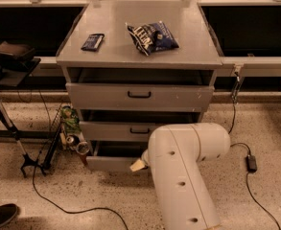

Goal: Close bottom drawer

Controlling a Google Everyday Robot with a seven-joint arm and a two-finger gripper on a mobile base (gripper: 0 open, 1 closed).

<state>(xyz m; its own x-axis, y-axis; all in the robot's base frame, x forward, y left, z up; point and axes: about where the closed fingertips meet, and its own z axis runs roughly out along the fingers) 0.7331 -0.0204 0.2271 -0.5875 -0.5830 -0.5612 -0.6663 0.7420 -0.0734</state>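
- Bottom drawer: lowest of three, partly pulled out, near floor.
- Claw: cream tip at drawer's front panel, largely hidden behind arm; spread or pressed together, cannot tell.
- Grey surface above: snack bag, dark packet.

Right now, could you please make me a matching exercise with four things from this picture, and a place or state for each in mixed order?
Things:
1. bottom drawer
2. blue snack bag
3. gripper
4. small dark packet

Places or states:
A. on the cabinet top, left side
B. low, beside the bottom drawer's front
C. partly pulled out
D. on the cabinet top, near the middle

Pairs: 1-C, 2-D, 3-B, 4-A
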